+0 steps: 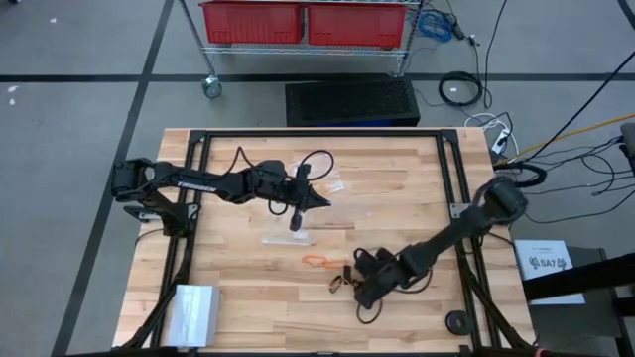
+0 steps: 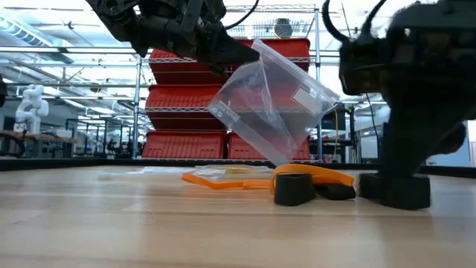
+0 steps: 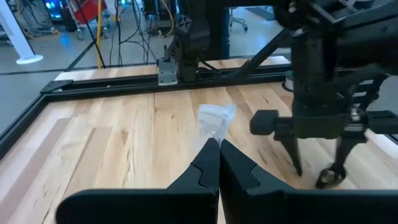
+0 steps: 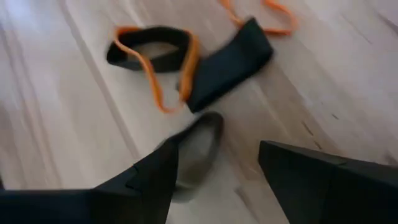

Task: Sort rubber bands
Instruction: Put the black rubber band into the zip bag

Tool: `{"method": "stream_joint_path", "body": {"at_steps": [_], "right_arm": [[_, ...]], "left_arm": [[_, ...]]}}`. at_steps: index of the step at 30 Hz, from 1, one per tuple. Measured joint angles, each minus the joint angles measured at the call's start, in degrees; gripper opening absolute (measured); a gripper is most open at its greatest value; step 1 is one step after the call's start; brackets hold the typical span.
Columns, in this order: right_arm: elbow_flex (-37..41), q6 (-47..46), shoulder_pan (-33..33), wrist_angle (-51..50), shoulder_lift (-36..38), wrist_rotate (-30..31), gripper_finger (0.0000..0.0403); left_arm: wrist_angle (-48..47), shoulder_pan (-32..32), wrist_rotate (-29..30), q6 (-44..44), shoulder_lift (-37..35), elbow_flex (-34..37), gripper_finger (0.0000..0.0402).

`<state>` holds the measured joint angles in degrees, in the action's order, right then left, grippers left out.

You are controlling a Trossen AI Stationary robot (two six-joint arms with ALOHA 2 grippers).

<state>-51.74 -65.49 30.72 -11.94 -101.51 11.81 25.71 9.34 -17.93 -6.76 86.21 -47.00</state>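
My left gripper is shut on a clear plastic bag above the table's middle. Rubber bands lie on the wood nearer the front. In the right wrist view there is a black loop crossed by an orange one, a flattened black band and another orange loop. My right gripper stands open, slanting down just over them. A further black band lies close before one of its fingertips. Whether that finger touches it cannot be told. My left gripper pinches the bag's upper corner, by the zip edge, between its two shut fingers, which come nearly level from the table's left. The bag hangs tilted below the fingers. Whether its lower corner reaches the table I cannot tell.
Another clear bag lies flat on the wood just in front of the left gripper. A white box sits at the near left corner. A black round piece rests by the near right edge. Red bins stand behind the table.
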Motion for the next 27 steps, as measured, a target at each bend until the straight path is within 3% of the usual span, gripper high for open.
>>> {"method": "stream_joint_path", "body": {"at_steps": [5, 12, 16, 20, 24, 27], "right_arm": [[-5.77, -0.40, -0.96, -8.86, -4.96, 0.33, 0.0195], [-12.80, 3.44, -0.62, -22.14, -5.59, 2.71, 0.0017], [-18.52, 7.04, -0.72, -31.96, -3.38, 5.85, 0.0010], [-23.79, 9.88, -0.72, -43.50, 0.43, 14.73, 0.0002], [-27.50, 10.83, -0.85, -52.79, 5.59, 27.65, 0.0001], [-27.70, 12.01, -2.49, -53.50, 8.19, 30.59, 0.0001]], "left_arm": [[-1.44, 0.00, 0.00, 0.00, 0.00, 0.02, 0.0000], [-0.80, 0.00, 0.00, -1.19, 0.00, 0.04, 0.0000], [-0.74, 0.00, 0.00, -1.22, 0.00, 0.04, 0.0000], [-0.71, 0.00, 0.00, -1.22, 0.00, 0.04, 0.0000], [-0.70, 0.00, -0.02, -1.18, 0.00, 0.04, 0.0000], [-0.72, 0.00, -0.02, -1.11, 0.00, 0.04, 0.0000]]}}
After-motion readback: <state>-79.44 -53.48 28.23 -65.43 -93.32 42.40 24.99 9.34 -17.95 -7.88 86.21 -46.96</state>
